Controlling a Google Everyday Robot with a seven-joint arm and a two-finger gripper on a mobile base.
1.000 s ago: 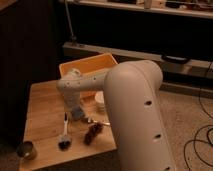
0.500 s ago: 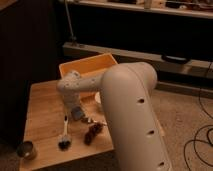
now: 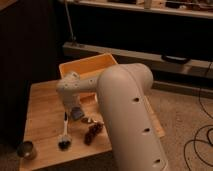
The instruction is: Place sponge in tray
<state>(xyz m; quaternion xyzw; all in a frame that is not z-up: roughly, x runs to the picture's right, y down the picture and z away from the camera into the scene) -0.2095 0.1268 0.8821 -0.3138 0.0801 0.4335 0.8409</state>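
Worktop (image 3: 42, 107): pale wood, flat. Tray (image 3: 89, 64): yellow-orange plastic, rectangular, raised walls, at the back; sponge not in it. My gripper (image 3: 75, 108) is down at the sponge (image 3: 78, 114), a small blue-grey soft-looking block just before the tray. I cannot tell whether it grips. Lifting and placing remain, I judge.

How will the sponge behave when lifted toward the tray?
The sponge, a small blue-grey block right by the gripper, looks soft, so it probably squashes rather than slips. It seems light and flat-sided, unlikely to roll on the wooden table.
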